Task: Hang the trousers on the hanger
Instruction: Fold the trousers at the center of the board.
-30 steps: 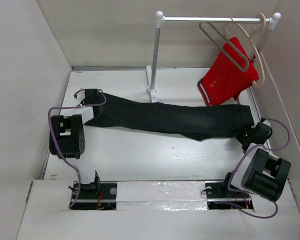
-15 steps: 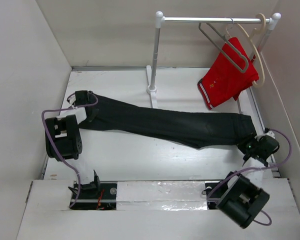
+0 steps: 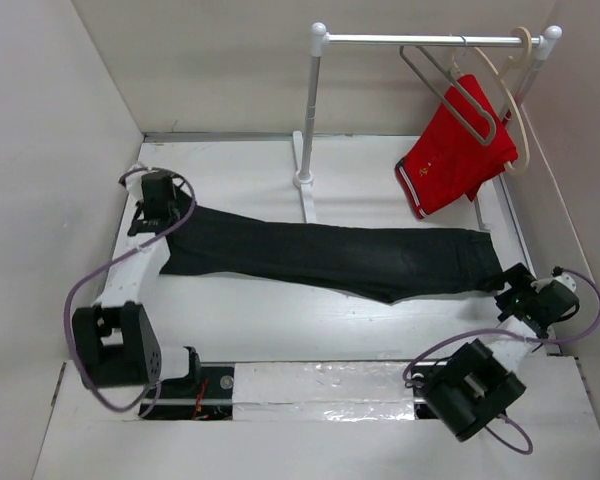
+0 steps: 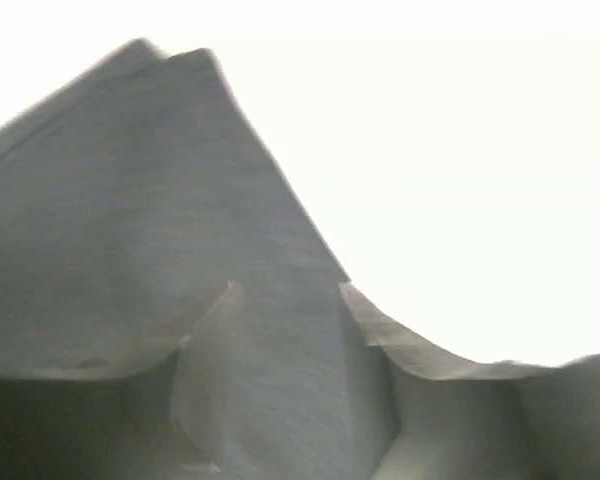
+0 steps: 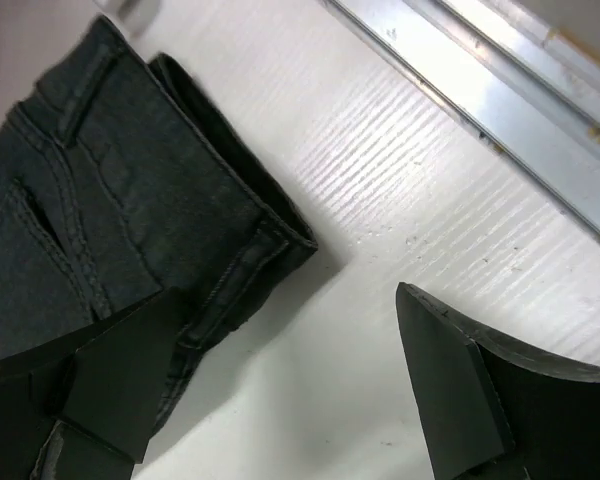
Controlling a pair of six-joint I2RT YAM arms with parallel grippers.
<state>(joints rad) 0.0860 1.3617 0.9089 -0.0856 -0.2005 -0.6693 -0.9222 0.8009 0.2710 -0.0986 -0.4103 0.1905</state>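
Two arms work a white desk (image 3: 280, 320) on which a white tubular rail stand (image 3: 308, 110) rises.

From the overhead view, the long black soft-fabric trousers (image 3: 330, 255) lie flat just in front of the stand's foot and stretch well out to both sides of it. The thin grey metal hanger (image 3: 455, 90) hangs by its hook from the stand's rail, well apart from the trousers. It hangs just beside a cream rounded hanger (image 3: 520, 100) carrying red shorts with white trim (image 3: 455, 155). The left hand (image 3: 158, 200) sits at the leg end, left of the stand. The right hand (image 3: 512, 285) sits at the waist end, right of it.

The left wrist view is washed out and blurred. Grey fabric lies between pale fingers, but I cannot tell whether they pinch it or stand apart.

The right wrist view shows that hand spread wide and holding nothing. One finger is over the waistband and the other over bare desk.

As I judge it, a reach for the grey hanger could snag the cream one or drag the shorts off, because they crowd together on the rail. The limp cloth could also slide out of a shallow pinch or bunch up, and the hanger's narrow loop leaves little room to thread it.

No brand, label or writing is legible in any view.
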